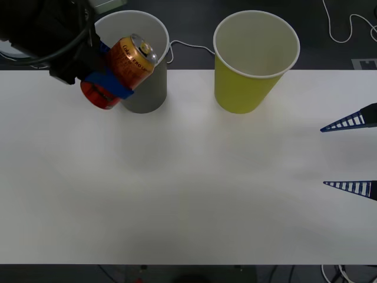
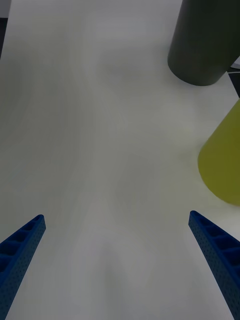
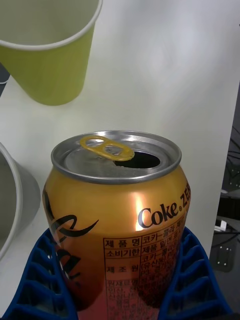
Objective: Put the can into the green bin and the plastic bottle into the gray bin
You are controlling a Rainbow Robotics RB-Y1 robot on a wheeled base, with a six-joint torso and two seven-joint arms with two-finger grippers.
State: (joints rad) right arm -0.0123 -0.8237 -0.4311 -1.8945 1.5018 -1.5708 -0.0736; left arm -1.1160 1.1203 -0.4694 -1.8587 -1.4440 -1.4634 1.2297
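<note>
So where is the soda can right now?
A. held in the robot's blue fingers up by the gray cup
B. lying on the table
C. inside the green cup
A: the left gripper has its blue fingers clamped around the can, tilted in front of the gray bin.

open gap between gray bin [image 1: 144, 88] and green bin [image 1: 254, 65], table [image 1: 188, 200] bare in front

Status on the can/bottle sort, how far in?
Nothing binned yet. In hand: the left gripper holds the small red-and-orange drink can, tilted, beside the gray paper cup; it belongs in the yellow-green paper cup. The right gripper waits open at the table's right edge. Left: both drops.
</note>
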